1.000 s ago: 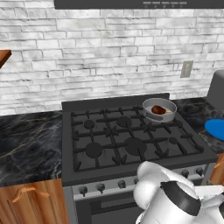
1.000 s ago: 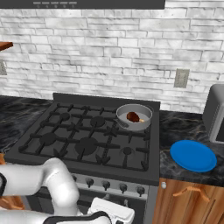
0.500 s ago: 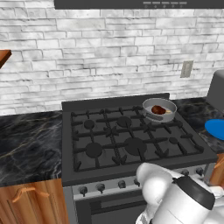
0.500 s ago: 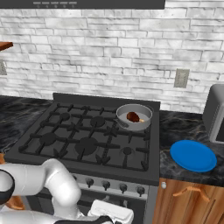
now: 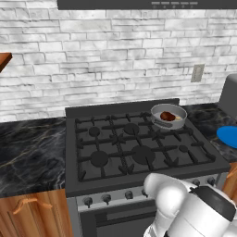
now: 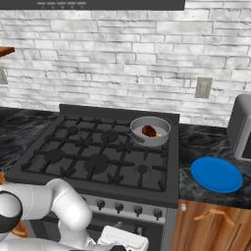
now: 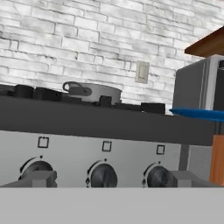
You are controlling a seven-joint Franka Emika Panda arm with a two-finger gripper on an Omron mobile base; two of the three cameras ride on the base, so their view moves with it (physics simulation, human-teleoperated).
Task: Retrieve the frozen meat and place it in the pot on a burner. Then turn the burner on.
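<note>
My pincer point(image 7: 109, 179) is spread fully wide with nothing in it, sitting low in front of the stove's knob row point(image 7: 103, 176), fingertips point(image 7: 38, 178) level with the knobs. The frozen meat point(image 6: 149, 131) is in the pot point(image 6: 150, 130), which sits on the back right burner of the stove point(image 5: 139, 148). Further right on the dark counter point(image 6: 201, 142) there's a blue plate point(image 6: 216, 174), with a wall outlet point(image 6: 203, 87) on the brick above.

light: even, bright, rendered | shadows: faint, soft | glare: slight sheen on worktop point(image 5: 28, 148) | focus: sharp, coarse pixels | distortion: none
</note>
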